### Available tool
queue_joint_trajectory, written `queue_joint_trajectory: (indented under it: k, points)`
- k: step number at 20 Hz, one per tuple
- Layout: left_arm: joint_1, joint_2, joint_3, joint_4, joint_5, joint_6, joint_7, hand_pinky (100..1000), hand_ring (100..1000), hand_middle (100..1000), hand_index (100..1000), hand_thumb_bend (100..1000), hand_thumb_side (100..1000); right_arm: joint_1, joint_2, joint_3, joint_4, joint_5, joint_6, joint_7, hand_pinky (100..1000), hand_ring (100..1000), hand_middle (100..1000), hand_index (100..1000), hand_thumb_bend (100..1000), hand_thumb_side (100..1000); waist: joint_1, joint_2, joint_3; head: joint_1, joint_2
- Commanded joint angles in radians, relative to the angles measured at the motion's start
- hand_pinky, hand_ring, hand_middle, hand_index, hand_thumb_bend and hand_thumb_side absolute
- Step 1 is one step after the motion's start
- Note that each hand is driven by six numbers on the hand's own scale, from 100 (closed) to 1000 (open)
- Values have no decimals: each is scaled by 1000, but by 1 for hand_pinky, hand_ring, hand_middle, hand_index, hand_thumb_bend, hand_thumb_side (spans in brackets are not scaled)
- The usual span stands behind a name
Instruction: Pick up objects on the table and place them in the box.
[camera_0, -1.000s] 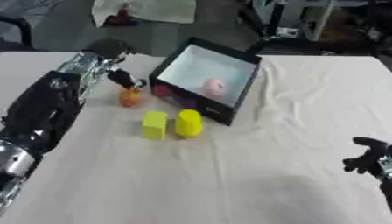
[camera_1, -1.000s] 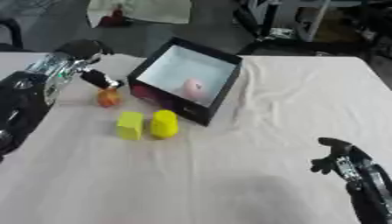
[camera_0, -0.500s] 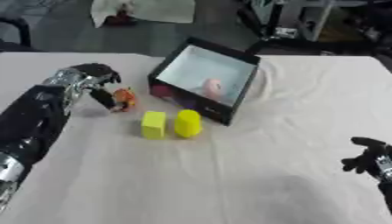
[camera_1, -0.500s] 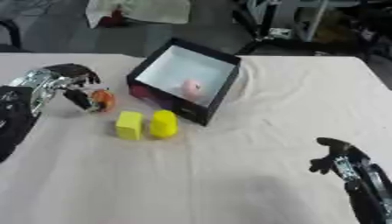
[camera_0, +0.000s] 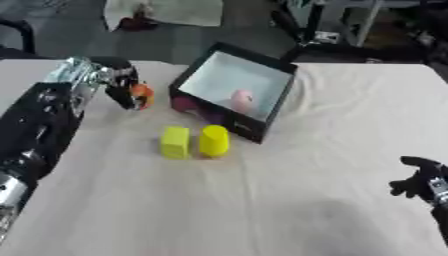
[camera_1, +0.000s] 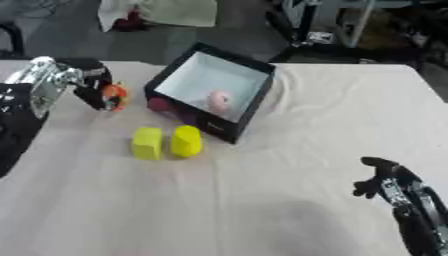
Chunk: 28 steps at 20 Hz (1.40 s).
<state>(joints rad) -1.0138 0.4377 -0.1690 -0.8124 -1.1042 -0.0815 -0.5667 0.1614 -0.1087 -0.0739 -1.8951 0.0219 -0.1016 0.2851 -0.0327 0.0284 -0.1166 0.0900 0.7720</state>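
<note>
- The left hand (camera_0: 114, 82) is up at the far left of the tabletop (camera_0: 262, 210), its fingers curled round a small orange object (camera_0: 142, 94); the pinch looks meant to carry the piece, though I cannot tell whether it has left the cloth.
- The black box (camera_0: 234, 89) stands just to the right of that hand, flat on the table with its pale inside showing. Its open side faces up, which should make dropping things in easy.
- A pink object (camera_0: 242, 100) already lies inside the box, against the near wall, so part of the job appears done.
- A dark purple shape (camera_0: 185, 105) shows on the box's outer near wall; what it is I cannot make out.
- The yellow block (camera_0: 175, 142) and the yellow cylinder (camera_0: 213, 140) stand side by side, nearly touching, just in front of the box. They are apart from the left hand and wait their turn.
- The right hand (camera_1: 385, 181) rests idle near the lower right corner, fingers loosely spread and holding nothing, well apart from every object.
- The orange piece needs only a short carry rightward over the box's edge.
</note>
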Motion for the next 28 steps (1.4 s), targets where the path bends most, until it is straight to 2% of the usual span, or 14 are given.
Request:
queue_joint_trajectory:
  k: [1, 6, 9, 14, 17, 18, 19, 21, 22, 23, 24, 26, 28]
  points:
    - [-63, 15, 31, -103, -28, 44, 32, 595, 424, 443, 579, 173, 368, 0, -6, -4, -10, 4, -2, -1, 686, 490, 326, 757, 100, 750, -8, -18, 1, 2, -2]
    - [-95, -50, 32, -146, -114, 124, 120, 598, 430, 447, 593, 175, 375, -1, -6, -2, -9, 3, -3, 2, 686, 490, 326, 757, 100, 751, -10, -19, -2, 6, -2]
    - [-90, -90, 33, -116, -155, 151, 174, 609, 465, 480, 641, 182, 393, -7, -6, 5, -8, -1, -3, 7, 687, 490, 326, 757, 100, 754, -12, -15, -21, 24, -2]
    - [-76, -220, 23, -48, -242, 231, 264, 624, 491, 509, 670, 201, 421, -12, -5, 6, -7, -9, -2, 11, 687, 490, 326, 757, 100, 753, -14, -11, -29, 31, -2]
    - [-74, -246, 31, -13, -291, 237, 320, 624, 491, 509, 670, 201, 421, -12, -5, 5, -7, -9, -2, 11, 687, 490, 326, 757, 100, 753, -15, -11, -28, 29, -2]
    - [-68, -254, 38, 1, -302, 238, 337, 670, 602, 626, 773, 311, 586, -14, -5, 6, -7, -10, -2, 12, 687, 490, 325, 757, 100, 754, -15, -10, -31, 33, -2]
    - [-59, -271, 47, 21, -316, 247, 355, 672, 609, 634, 779, 315, 592, -16, -5, 7, -7, -11, -2, 13, 687, 490, 325, 757, 100, 754, -15, -9, -34, 37, -2]
    - [-50, -296, 57, 53, -345, 274, 388, 692, 667, 698, 827, 393, 664, -17, -5, 9, -6, -12, -2, 15, 687, 490, 325, 757, 100, 752, -16, -9, -37, 39, -2]
    - [-48, -303, 59, 67, -355, 286, 406, 712, 704, 742, 864, 517, 746, -17, -5, 9, -6, -13, -2, 15, 687, 490, 325, 757, 100, 751, -16, -9, -37, 39, -2]
    - [-46, -308, 60, 82, -361, 294, 424, 718, 713, 753, 873, 554, 768, -18, -5, 9, -6, -13, -2, 15, 687, 490, 325, 757, 100, 752, -16, -9, -37, 39, -2]
    - [-45, -310, 60, 96, -364, 297, 442, 734, 741, 784, 900, 673, 839, -17, -5, 9, -6, -14, -2, 15, 687, 490, 325, 757, 100, 752, -16, -9, -37, 38, -2]
    - [-45, -310, 58, 116, -364, 296, 478, 746, 763, 811, 923, 762, 886, -17, -5, 9, -7, -14, -2, 15, 687, 490, 325, 757, 100, 749, -16, -9, -37, 37, -2]
    - [-48, -301, 53, 127, -352, 283, 512, 747, 765, 815, 925, 772, 889, -17, -5, 8, -7, -13, -2, 14, 687, 490, 325, 757, 100, 748, -16, -9, -36, 35, -2]
